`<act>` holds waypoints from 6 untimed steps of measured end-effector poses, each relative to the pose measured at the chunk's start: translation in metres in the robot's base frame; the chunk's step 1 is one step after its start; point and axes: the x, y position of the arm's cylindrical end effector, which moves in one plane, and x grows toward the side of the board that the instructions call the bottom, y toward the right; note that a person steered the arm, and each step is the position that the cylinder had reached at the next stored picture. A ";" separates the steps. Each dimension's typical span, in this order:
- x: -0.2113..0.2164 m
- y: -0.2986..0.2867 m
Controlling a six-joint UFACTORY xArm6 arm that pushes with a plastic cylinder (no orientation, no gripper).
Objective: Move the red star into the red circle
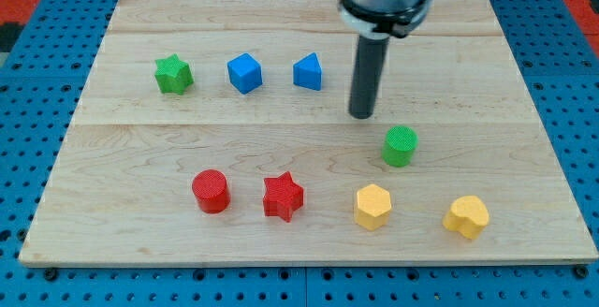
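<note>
The red star (283, 197) lies on the wooden board (140, 148) near the view's bottom, just right of the red circle (211, 191), with a small gap between them. My tip (361, 116) rests on the board well above and to the right of the red star, just up-left of the green circle (400, 145).
A green star (173, 74), a blue cube (244, 72) and a blue triangle (307, 71) sit in a row in the upper left. A yellow hexagon (372, 206) and a yellow heart (466, 216) lie at the bottom right. Blue pegboard surrounds the board.
</note>
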 end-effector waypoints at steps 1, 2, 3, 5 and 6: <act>0.044 -0.014; 0.067 0.002; 0.080 0.000; 0.113 -0.072; 0.113 -0.083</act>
